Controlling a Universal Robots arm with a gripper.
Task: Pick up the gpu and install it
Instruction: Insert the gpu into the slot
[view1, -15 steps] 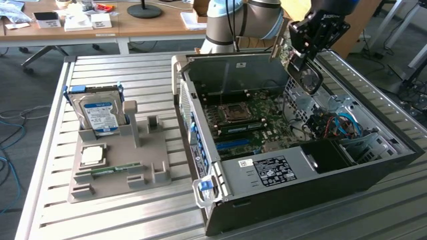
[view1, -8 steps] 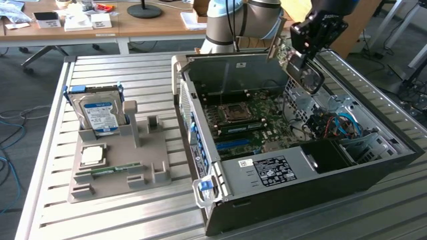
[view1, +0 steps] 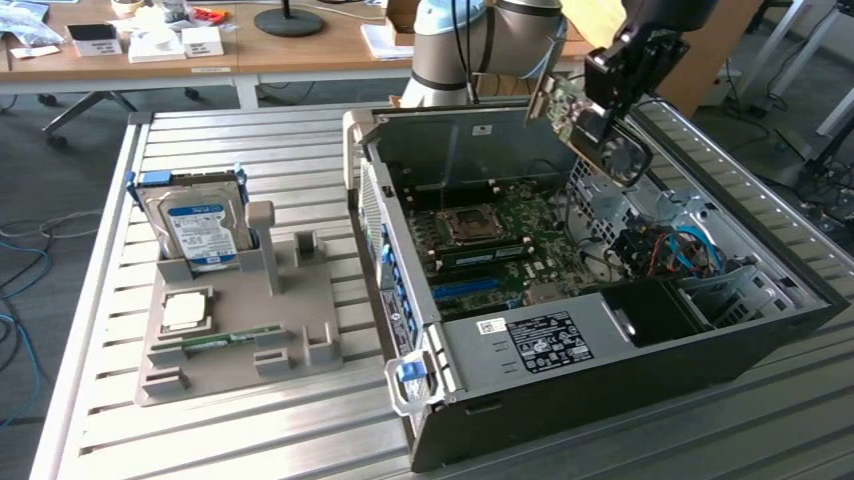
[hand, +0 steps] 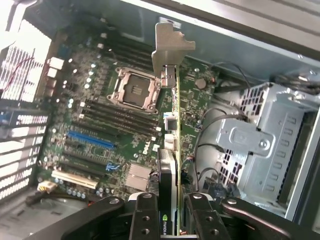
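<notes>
Scanning from the exterior view's left: a grey holder tray (view1: 314, 320) sits on the slatted desk (view1: 200, 440), carrying 1 blue-labelled hard drive (view1: 200, 228) upright, 1 CPU (view1: 186, 311) lying flat and 1 RAM stick (view1: 227, 341) in its groove. None of these is touched.

Centre: the open computer case (view1: 747, 340) lies on its side, motherboard (view1: 501, 250) exposed.

Toward the exterior view's right: the pincer (view1: 607, 100) hangs above the case's far corner, pinching the gpu (view1: 594, 135), which is tilted and clear of the board.

Wrist view: the pincer (hand: 172, 220) is closed on the gpu (hand: 169, 170), 1 finger on each face. The card is seen edge-on. Its long axis runs straight out from the pincer, ending at the metal bracket (hand: 167, 47).

Below it lie the empty CPU socket (hand: 135, 90) and the blue expansion slot (hand: 92, 141), both off to 1 side of the card's line. The drive cage (hand: 260, 145) stands on the other side.

Judgement: the card's long axis runs crosswise to the blue slot, so card and slot are not yet aligned. The gpu is picked up but not seated.
</notes>
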